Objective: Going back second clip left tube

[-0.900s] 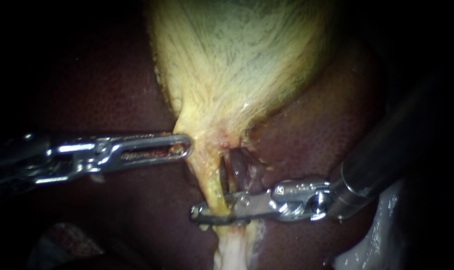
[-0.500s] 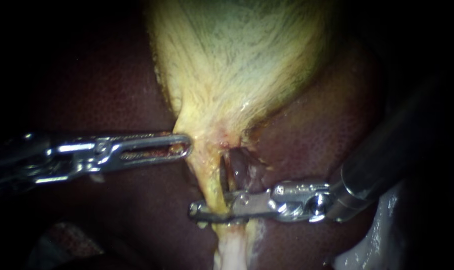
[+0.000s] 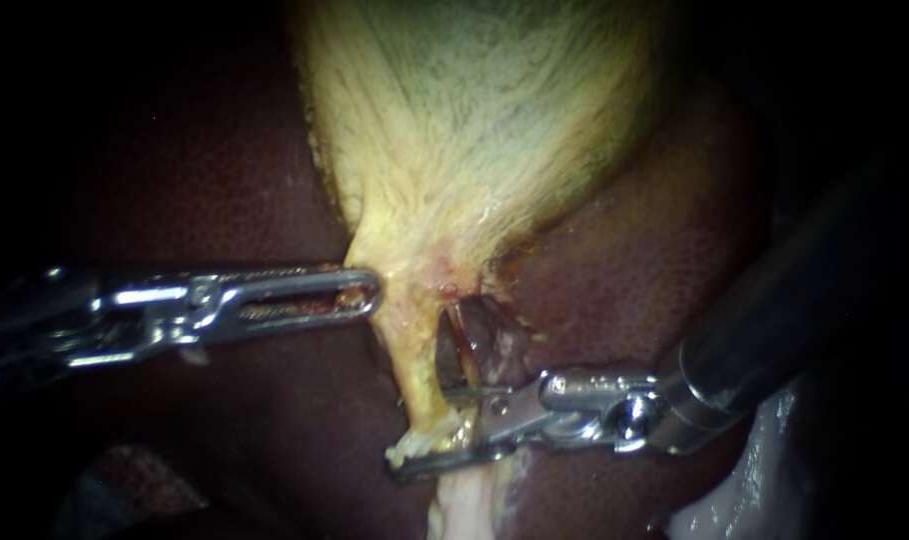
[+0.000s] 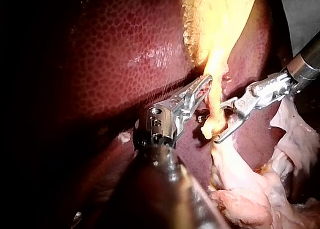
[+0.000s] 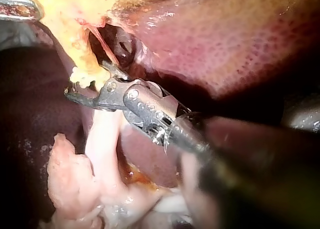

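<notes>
Right instrument (image 3: 419, 430) stands with jaws parted astride the left tube (image 3: 419, 370), which runs down from the gallbladder (image 3: 474, 120), crosswise to them. Backing off should mean sliding rightward along its own shaft. Left instrument (image 3: 372, 296) pinches the gallbladder's neck.

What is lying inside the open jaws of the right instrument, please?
A frayed yellowish tube lies between the right instrument's open jaws. The lower jaw covers its underside; no clip shows.
</notes>
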